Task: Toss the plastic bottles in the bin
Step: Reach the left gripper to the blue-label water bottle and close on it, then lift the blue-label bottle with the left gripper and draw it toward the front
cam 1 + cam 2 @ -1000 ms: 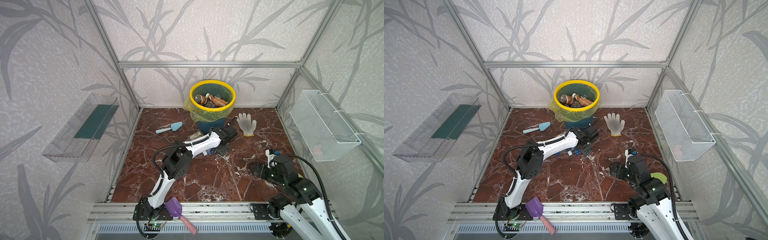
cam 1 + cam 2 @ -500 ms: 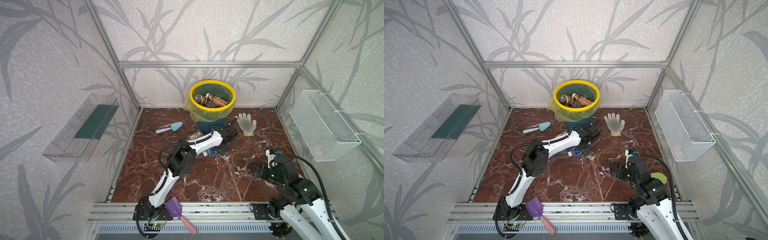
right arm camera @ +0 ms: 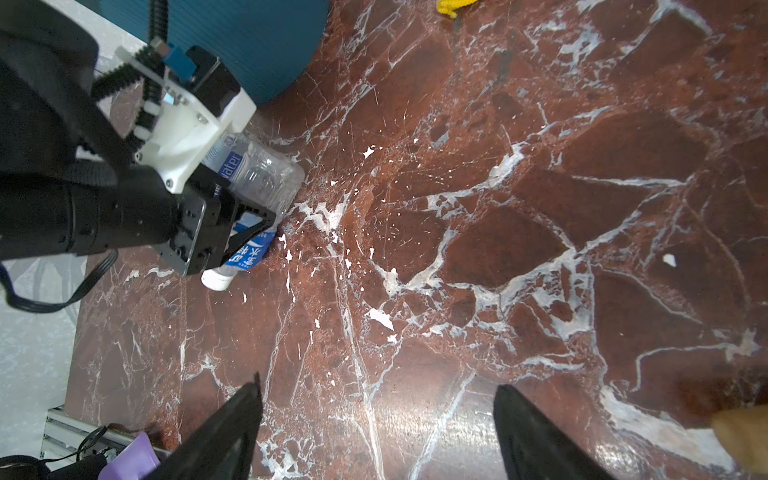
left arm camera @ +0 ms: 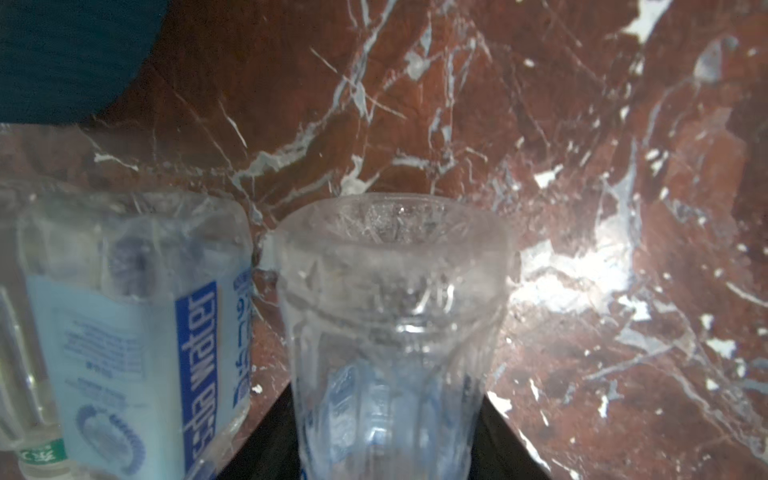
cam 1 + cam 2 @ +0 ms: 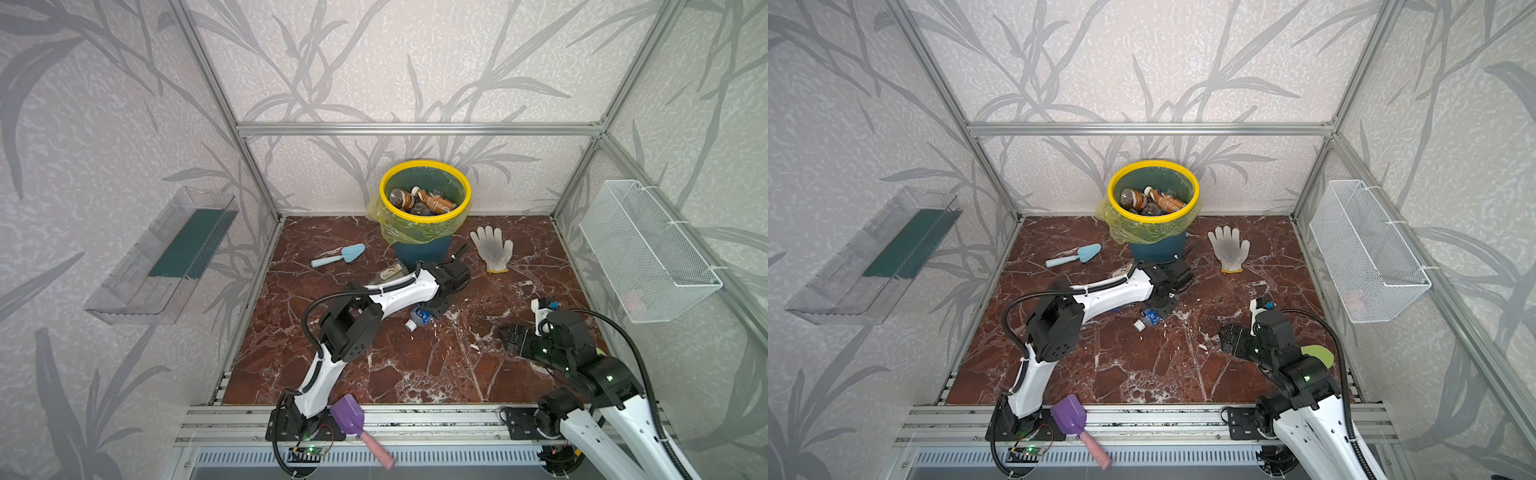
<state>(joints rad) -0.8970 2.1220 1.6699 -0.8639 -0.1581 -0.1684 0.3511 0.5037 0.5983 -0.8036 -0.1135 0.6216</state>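
Clamping of the left gripper [image 3: 253, 224] on 1 clear bottle [image 4: 395, 316], lying on the marble floor [image 5: 415, 365] near the bin [image 5: 426, 166], was seen, the right gripper [image 3: 378, 415] being spread empty; light, slippery, crushable walls were judged best held mid-body.

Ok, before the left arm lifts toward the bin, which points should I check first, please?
1. Grip: left gripper is shut on the clear bottle: ok.
2. Hold firm enough to lift: cannot tell.
3. The second bottle free of the jaws: cannot tell, it lies right alongside.
4. The bin open and not full: ok.
5. The right gripper open, empty, apart from the left one: ok.
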